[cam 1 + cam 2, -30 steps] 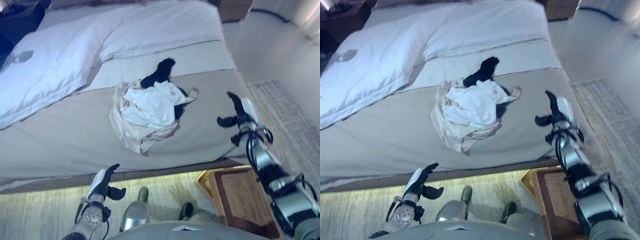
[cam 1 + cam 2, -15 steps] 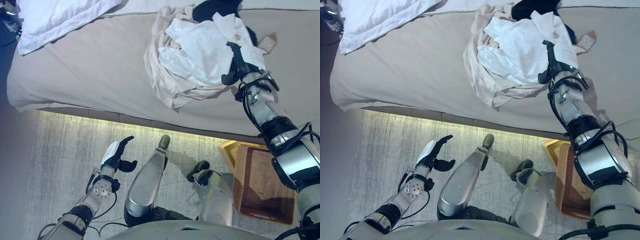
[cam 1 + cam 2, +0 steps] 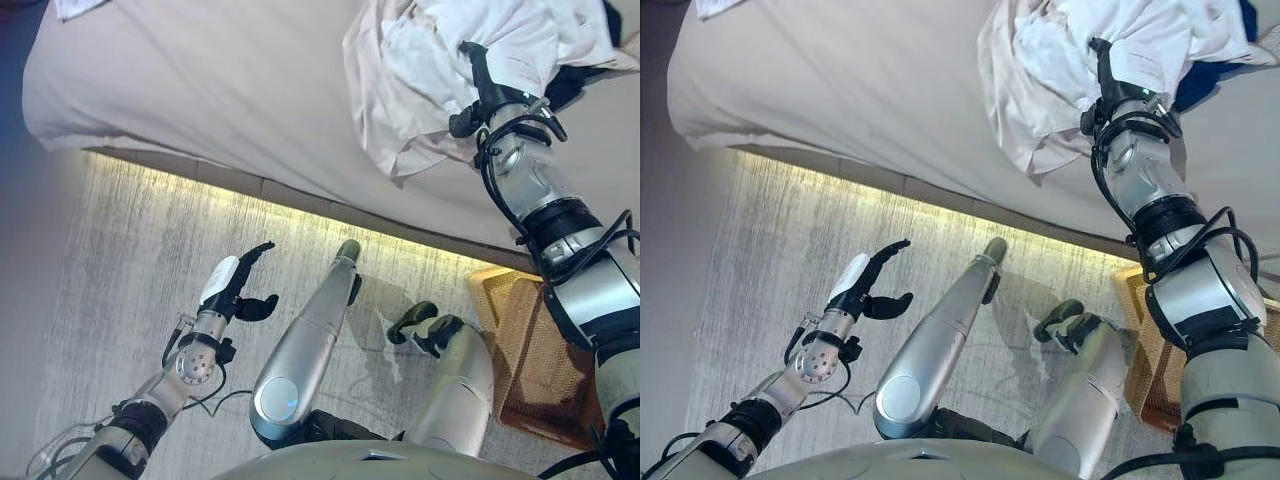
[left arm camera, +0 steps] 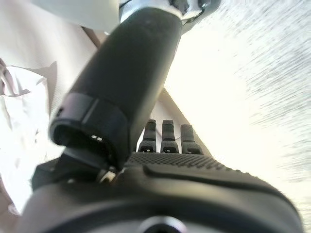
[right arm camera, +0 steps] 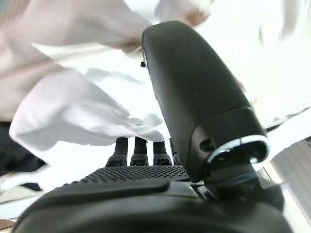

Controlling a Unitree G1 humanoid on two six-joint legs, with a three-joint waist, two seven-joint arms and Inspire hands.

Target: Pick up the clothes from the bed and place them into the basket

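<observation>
A pile of clothes (image 3: 420,60) lies on the beige bed (image 3: 200,90) near its front edge: a white shirt over a cream garment, with a dark garment (image 3: 1200,85) at the pile's right. My right hand (image 3: 482,92) rests on the pile, open, its fingers straight against the white cloth (image 5: 73,111) and its thumb (image 5: 194,107) stretched out. The brown woven basket (image 3: 535,350) stands on the floor at the lower right, beside the bed. My left hand (image 3: 232,292) hangs open and empty low over the floor; it also shows in the left wrist view (image 4: 165,184).
The bed's front edge (image 3: 250,180) runs across the view with a lit strip beneath it. Pale streaked floor (image 3: 130,260) lies between the bed and me. A white duvet corner (image 3: 80,8) shows at the far upper left.
The camera has tilted down towards the floor. My right hand has moved from right of the pile onto the white cloth. The left hand stays low and open.
</observation>
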